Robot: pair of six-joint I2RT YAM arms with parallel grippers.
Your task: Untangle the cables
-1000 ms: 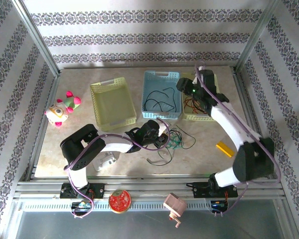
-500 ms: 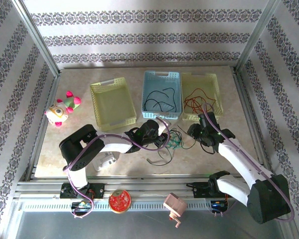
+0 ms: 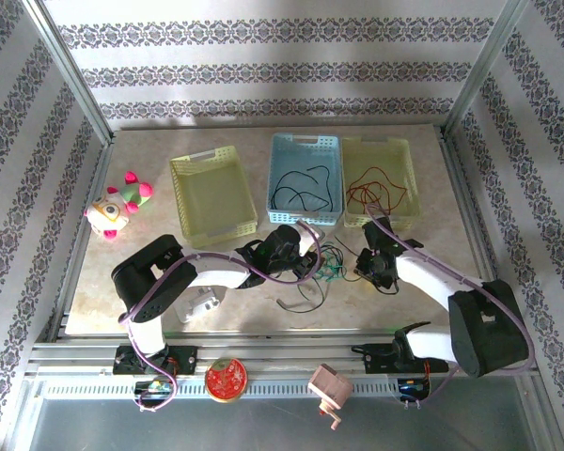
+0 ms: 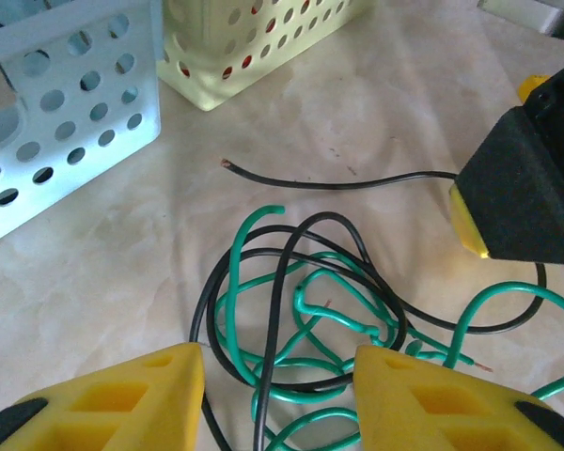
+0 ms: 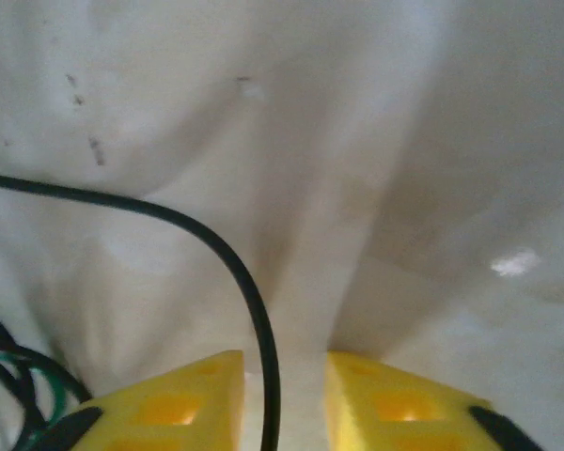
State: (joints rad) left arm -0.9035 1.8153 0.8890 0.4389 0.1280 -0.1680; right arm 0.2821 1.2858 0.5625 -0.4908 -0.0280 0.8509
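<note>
The cables (image 4: 320, 315) that remain to be sorted lie in a loose knot on the worktop (image 3: 150, 169), just in front of the blue basket (image 3: 304, 141) and between the 2 arms. It is a mix of green loops and black loops crossing one another several times.

The left fingers (image 4: 122, 399) are partly open and grasp nothing. They are low over the near side of the knot, 1 on each side of it. This looks like a holding post: from there they could press or pinch the bundle so it does not drag along when a strand is pulled.

1 black cable (image 5: 252, 301) runs out of the knot to the right, and the right fingers (image 5: 169, 409) are set either side of it, close to the worktop. A gap shows beside the strand, so they are released, not yet clenched on it. Picking a strand that already leads clear of the pile makes sense, as it should slide free with the least snagging.

Black strands lie in the blue basket and red ones in the yellow basket (image 3: 376, 143) beside it, so sorting seems well along. The risk in the next pull is a green loop tightening around the black one.
</note>
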